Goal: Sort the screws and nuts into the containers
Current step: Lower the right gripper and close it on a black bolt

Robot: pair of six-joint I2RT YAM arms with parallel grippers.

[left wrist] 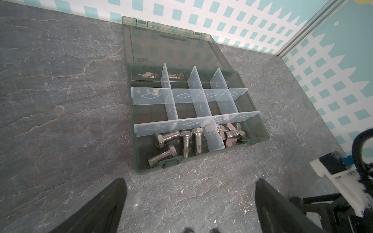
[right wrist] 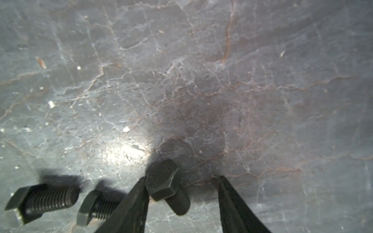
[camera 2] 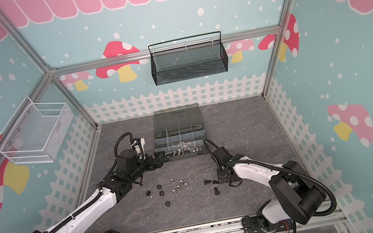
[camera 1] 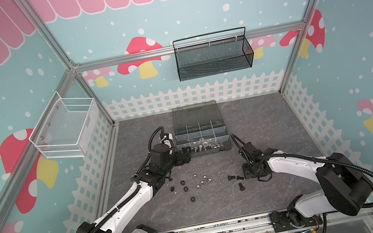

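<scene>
Short black hex-head screw (right wrist: 163,180) is straddled by the open right end effector (right wrist: 182,177). Pick-up appears begun; closing is called for next.

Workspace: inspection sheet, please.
Surface: grey marbled tabletop, a few pale specks.
Job's things: organiser case open; four silver screws in a front compartment, wing nuts in the next; silver nuts, black nuts and four black screws loose on the tabletop.
Clutter: nothing seen.
Grippers: left gripper open, empty, short of the case; right gripper jaws open astride one black screw, one finger touching its head.
Cables: black conduits loop off both wrists; none seen snagged.
Surroundings: black mesh basket, white wire basket on the walls.
</scene>
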